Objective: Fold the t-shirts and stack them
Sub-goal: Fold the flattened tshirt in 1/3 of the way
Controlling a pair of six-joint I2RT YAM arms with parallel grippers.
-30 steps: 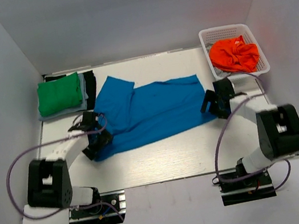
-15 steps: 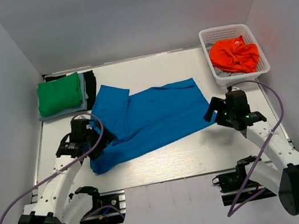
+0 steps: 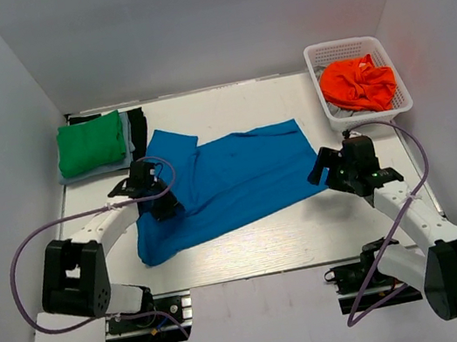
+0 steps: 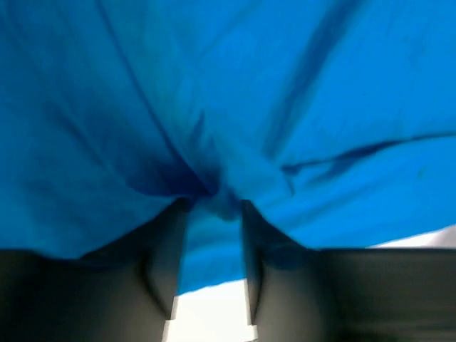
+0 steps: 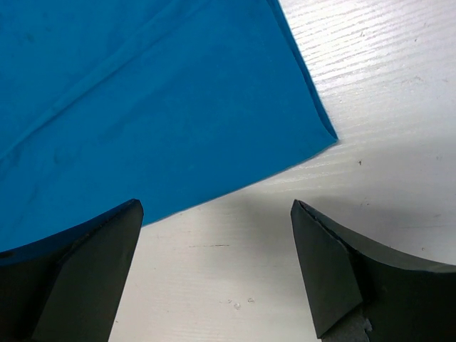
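Top external view. One bright blue cotton t-shirt [image 3: 230, 179] lies spread on the white table [image 3: 267, 239]. It is mostly flat, with a sleeve pointing toward the far left and its near-left part rumpled. One green folded t-shirt [image 3: 91, 144] sits at the far left corner on top of darker garments [image 3: 139, 134]; I cannot count those layers. One orange crumpled t-shirt [image 3: 358, 83] lies in the single white plastic mesh basket [image 3: 346, 45] at the far right. My left gripper [image 3: 157, 199] is over the left part of the bright blue cotton t-shirt, touching the cloth. My right gripper [image 3: 321, 166] is just beside the shirt's right edge, above bare table.

Left wrist view. The bright blue cotton t-shirt [image 4: 285, 85] fills nearly the whole frame. Its creases converge on one point between my fingers. My left gripper [image 4: 211, 206] has its jaws drawn in narrow, still closing over this cloth. A strip of the white table [image 4: 210, 313] shows below the cloth.

Right wrist view. One corner of the bright blue cotton t-shirt [image 5: 142, 92] lies smooth and flat, with one seam line running diagonally across it. My right gripper [image 5: 216, 206] stands wide and holds nothing. The shirt's near edge runs just ahead of the fingertips, and its left part passes close to my left finger. The corner points to the right over the white table [image 5: 370, 107].
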